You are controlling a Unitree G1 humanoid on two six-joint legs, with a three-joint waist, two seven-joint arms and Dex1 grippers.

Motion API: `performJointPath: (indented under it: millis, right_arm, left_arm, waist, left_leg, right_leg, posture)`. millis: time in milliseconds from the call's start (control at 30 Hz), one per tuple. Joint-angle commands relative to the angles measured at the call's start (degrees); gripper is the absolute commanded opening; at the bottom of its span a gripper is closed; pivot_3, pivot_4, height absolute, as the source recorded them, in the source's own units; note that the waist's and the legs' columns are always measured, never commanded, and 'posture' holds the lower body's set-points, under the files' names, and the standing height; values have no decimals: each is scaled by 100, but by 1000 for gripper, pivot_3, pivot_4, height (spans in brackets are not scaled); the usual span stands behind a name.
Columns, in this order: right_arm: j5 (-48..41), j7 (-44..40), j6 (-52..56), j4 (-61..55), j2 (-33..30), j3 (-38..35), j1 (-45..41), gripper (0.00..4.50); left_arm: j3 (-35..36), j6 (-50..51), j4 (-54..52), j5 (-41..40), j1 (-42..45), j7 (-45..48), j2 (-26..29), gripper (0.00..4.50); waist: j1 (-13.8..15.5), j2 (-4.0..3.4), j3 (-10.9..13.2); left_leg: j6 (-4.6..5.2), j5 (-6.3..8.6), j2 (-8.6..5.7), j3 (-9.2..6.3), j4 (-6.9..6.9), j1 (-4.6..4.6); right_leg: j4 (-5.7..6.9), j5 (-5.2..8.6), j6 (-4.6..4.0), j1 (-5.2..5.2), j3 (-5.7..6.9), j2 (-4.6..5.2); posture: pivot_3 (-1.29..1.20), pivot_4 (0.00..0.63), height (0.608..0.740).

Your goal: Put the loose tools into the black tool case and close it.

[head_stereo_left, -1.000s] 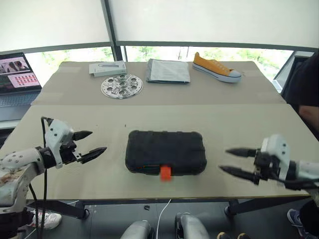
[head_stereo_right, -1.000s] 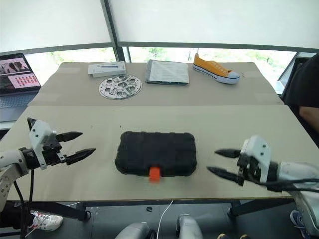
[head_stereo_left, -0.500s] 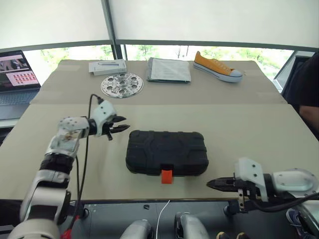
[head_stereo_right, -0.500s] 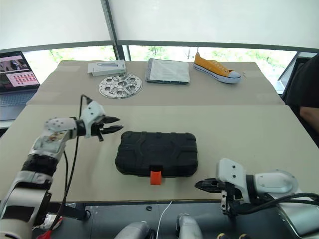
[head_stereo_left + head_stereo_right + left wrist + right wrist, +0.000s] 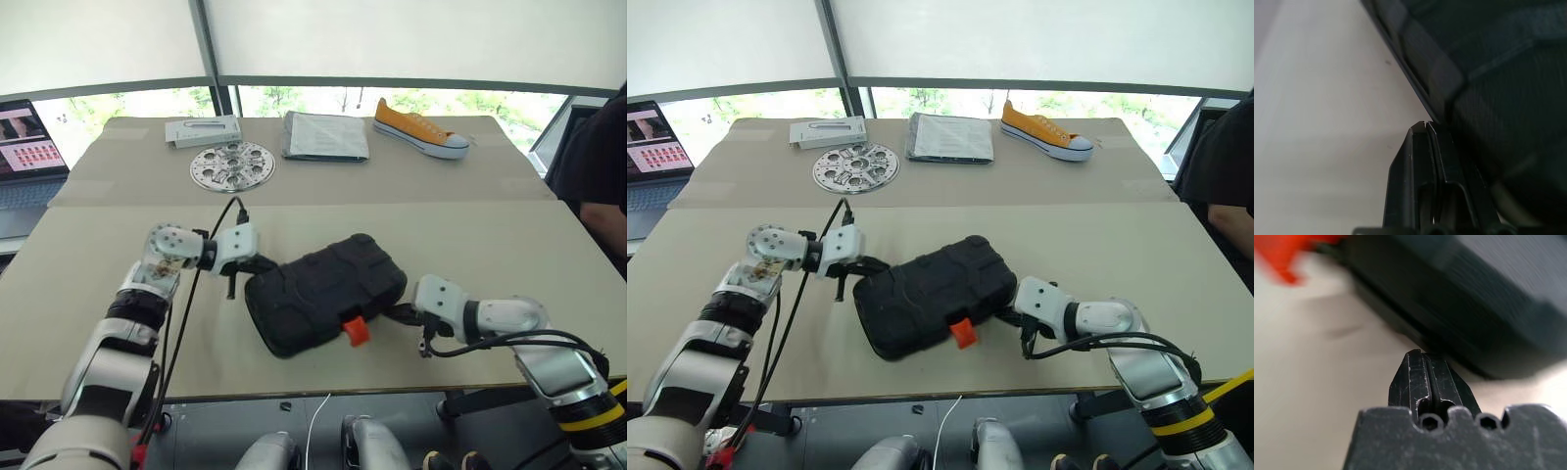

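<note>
The beige table (image 5: 470, 225) spans the view, made of a far leaf and a near leaf with a seam running across between them. On the near leaf, close to the middle, lies the black tool case (image 5: 323, 292), shut, lid up. Its long axis runs on a diagonal: the end on the robot's left sits nearer the front edge, the end on the robot's right swings away toward the far leaf. The orange latch (image 5: 355, 331) on its long front side points toward the near edge and slightly to the robot's right.

The left gripper (image 5: 257, 264) is at the case's left short end, fingers pressed together with nothing between them; in the left wrist view their joined tips (image 5: 1425, 128) lie right against the case's lower edge. The right gripper (image 5: 400, 313) is at the case's front right corner, just beside the latch, its fingers likewise closed flat on each other and empty, tips at the case's base in the right wrist view (image 5: 1420, 356).

On the far leaf, well apart from the case, lie a folded grey cloth (image 5: 325, 135), an orange sneaker (image 5: 419, 129), a round metal disc with holes (image 5: 232, 165) and a grey flat box (image 5: 203, 130). A laptop (image 5: 29, 147) stands off the table's left side.
</note>
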State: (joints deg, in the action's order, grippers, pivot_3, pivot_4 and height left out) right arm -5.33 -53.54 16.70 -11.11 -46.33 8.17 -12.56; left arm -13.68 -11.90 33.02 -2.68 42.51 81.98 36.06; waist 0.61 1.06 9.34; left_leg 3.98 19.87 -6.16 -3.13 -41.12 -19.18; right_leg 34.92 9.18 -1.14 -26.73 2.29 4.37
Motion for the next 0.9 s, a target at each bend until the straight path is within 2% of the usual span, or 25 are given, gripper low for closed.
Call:
performJointPath:
  millis: [33, 133, 267, 400, 500, 567, 733, 900]
  right_arm:
    - [-510, -297, -19, -542, -212, -548, 305, 0]
    - [-1065, -589, 290, -1112, -405, -937, 699, 0]
    - [-1542, -858, 586, -1657, -657, -1232, 1112, 0]
    - [-1626, -1027, 558, -1963, -843, -1228, 1439, 0]
    - [-1516, -858, 570, -1943, -691, -971, 1351, 0]
    - [-1419, -779, 548, -1878, -606, -809, 1275, 0]
    - [-1316, -679, 517, -1701, -470, -596, 1133, 0]
    - [-1069, -512, 395, -1337, -291, -402, 914, 0]
  left_arm:
    - [193, 1084, -936, -638, 94, 211, -77, 57]
    - [272, 2235, -1618, -1136, 291, 405, -70, 57]
    - [2, 2661, -2357, -1255, 233, 607, -67, 57]
    - [-497, 2245, -2540, -866, 75, 617, -237, 57]
    - [-969, 1288, -2042, -147, 46, 398, -366, 57]
    - [-1124, 835, -1784, 106, 47, 348, -385, 57]
    - [-1229, 354, -1478, 262, 29, 277, -375, 57]
    - [-1214, 361, -1508, 204, -28, 241, -411, 57]
  waist:
    - [62, 1, 0]
    - [80, 0, 1]
    - [47, -2, -1]
    - [18, -2, 0]
    - [18, -1, 0]
    - [32, -5, -4]
    - [40, -11, -18]
    - [41, -19, -36]
  left_leg:
    - [1, 0, -2, -9, -19, -24]
    - [2, 1, -3, -22, -75, -95]
    - [3, 1, -4, -19, -83, -80]
    - [3, 2, 3, -17, -67, -41]
    - [3, 2, 5, -14, -67, -30]
    - [4, 4, 9, -15, -59, 9]
    - [11, 7, 8, -14, -59, 16]
    - [10, 6, 8, -13, -59, 21]
  right_leg:
    - [5, 0, 0, -17, 7, -1]
    - [16, -2, 1, -52, 16, -2]
    - [7, -19, 7, -31, 8, 1]
    - [6, -18, 6, -3, 3, -4]
    - [4, -18, 6, 7, 0, -5]
    - [-9, -17, 7, 50, 0, -4]
    - [-8, -16, 11, 56, -3, -3]
    - [-5, -16, 10, 58, -3, -4]
  posture:
    - [0, 150, 740]
    - [0, 150, 740]
    - [0, 150, 740]
    - [0, 150, 740]
    - [0, 150, 740]
    - [0, 150, 740]
    - [0, 150, 740]
    - [0, 150, 740]
